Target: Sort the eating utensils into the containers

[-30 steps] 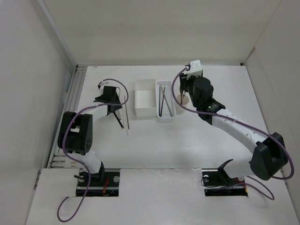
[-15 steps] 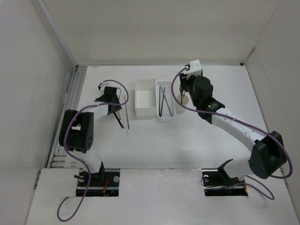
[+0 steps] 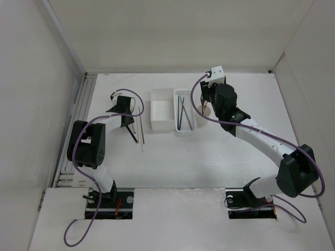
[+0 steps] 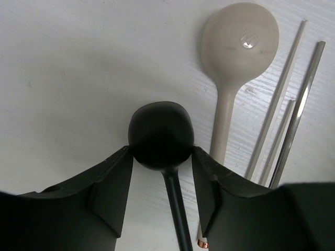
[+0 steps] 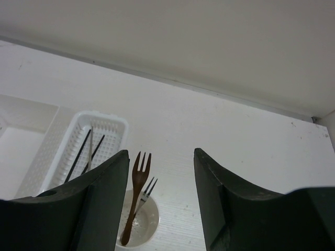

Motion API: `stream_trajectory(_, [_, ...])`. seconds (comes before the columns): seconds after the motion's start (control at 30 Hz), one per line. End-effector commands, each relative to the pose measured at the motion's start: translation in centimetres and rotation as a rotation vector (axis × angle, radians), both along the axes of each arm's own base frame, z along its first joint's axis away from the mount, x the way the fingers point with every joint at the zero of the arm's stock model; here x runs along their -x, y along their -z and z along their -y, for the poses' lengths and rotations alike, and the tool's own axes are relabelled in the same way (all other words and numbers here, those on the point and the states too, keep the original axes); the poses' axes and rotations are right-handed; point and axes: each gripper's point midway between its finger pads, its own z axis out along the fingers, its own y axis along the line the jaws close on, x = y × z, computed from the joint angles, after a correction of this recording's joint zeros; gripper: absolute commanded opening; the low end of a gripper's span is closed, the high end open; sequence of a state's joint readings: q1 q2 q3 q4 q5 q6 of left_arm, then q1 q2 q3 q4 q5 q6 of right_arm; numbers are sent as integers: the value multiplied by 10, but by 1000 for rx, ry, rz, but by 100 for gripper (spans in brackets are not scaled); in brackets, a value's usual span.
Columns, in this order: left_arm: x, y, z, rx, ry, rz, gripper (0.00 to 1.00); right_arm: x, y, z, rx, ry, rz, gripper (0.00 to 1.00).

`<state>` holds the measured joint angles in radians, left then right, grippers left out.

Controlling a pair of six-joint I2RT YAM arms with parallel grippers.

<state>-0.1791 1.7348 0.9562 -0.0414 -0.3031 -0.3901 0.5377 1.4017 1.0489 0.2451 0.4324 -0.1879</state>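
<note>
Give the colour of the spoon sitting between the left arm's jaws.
The spoon is plain glossy black, with no pattern. The left wrist view shows it best.

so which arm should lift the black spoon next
Left: its jaws flank the black spoon at its bowl; the right jaws hang over the cup holding forks.

The left arm [image 3: 89,149] folds up from its base, wrist bent down to the left of the white square box [image 3: 162,124]. The left gripper [image 4: 161,154] points at the bench [image 3: 209,157], fingers straddling the black spoon [image 4: 159,133]; whether they pinch it is unclear. The right arm [image 3: 261,138] stretches diagonally to the right of the box, the right gripper [image 5: 161,154] with fingers spread wide.
</note>
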Motion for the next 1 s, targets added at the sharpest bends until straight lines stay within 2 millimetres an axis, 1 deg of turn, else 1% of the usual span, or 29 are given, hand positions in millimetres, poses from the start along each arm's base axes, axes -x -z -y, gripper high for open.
stream_trajectory(0.0, [-8,-7,-1,3,-6,13,42,-6,-27,-3,-28,-6,58,58])
stream_trajectory(0.07, [-8,-7,-1,3,-6,13,37,-5,-25,-3,-23,-6,50,58])
stream_trajectory(0.1, [-8,-7,-1,3,-6,13,31,-5,-25,-3,-23,-6,50,58])
stream_trajectory(0.2, [-8,-7,-1,3,-6,13,20,-5,-25,-3,-23,-6,50,58])
stream_trajectory(0.23, [-8,-11,-1,4,-6,22,12,-5,-25,-3,-23,-6,50,58])
stream_trajectory(0.3, [-9,-15,-6,-24,0,29,3,-5,-25,-4,-24,-15,49,58])
stream_trajectory(0.33, [-11,-17,-9,-45,2,38,0,-5,-25,-4,-24,-15,49,58])
stream_trajectory(0.4, [-20,-34,-10,-75,30,70,0,-4,-29,-3,-28,-15,57,58])
stream_trajectory(0.43, [-20,-34,-11,-84,41,67,0,-4,-29,-3,-28,-15,57,58])
stream_trajectory(0.47, [-24,-44,-12,-97,45,89,0,-4,-29,-3,-28,-15,57,58])
stream_trajectory(0.5, [-28,-49,-12,-109,60,97,0,-4,-29,-5,-29,-24,57,58])
stream_trajectory(0.53, [-29,-53,-13,-113,66,106,0,-2,-33,-4,-33,-24,65,58])
stream_trajectory(0.57, [-33,-62,-10,-103,70,129,0,-2,-33,-4,-33,-24,65,58])
stream_trajectory(0.63, [-34,-69,-9,-101,85,135,0,0,-37,-5,-49,-32,71,58])
stream_trajectory(0.67, [-32,-74,-9,-107,92,128,0,0,-33,-5,-45,-32,63,58])
stream_trajectory(0.7, [-33,-76,-8,-101,98,126,0,0,-33,-5,-45,-32,63,58])
stream_trajectory(0.73, [-36,-87,-6,-99,110,143,0,2,-37,-4,-50,-32,72,58])
stream_trajectory(0.77, [-35,-95,-7,-109,122,144,0,2,-37,-4,-50,-32,73,58])
stream_trajectory(0.8, [-37,-98,-3,-100,146,144,0,4,-36,-3,-60,-32,70,58])
stream_trajectory(0.83, [-45,-115,-1,-100,161,183,0,4,-36,-3,-60,-32,70,58])
stream_trajectory(0.87, [-47,-120,1,-102,178,187,0,4,-36,-3,-60,-32,70,58])
stream_trajectory(0.9, [-51,-133,8,-105,209,216,0,4,-36,-3,-60,-32,70,58])
stream_trajectory(0.93, [-53,-141,14,-119,237,224,0,4,-36,-4,-60,-41,70,58])
stream_trajectory(0.97, [-63,-162,17,-109,240,274,0,4,-36,-5,-69,-40,68,58])
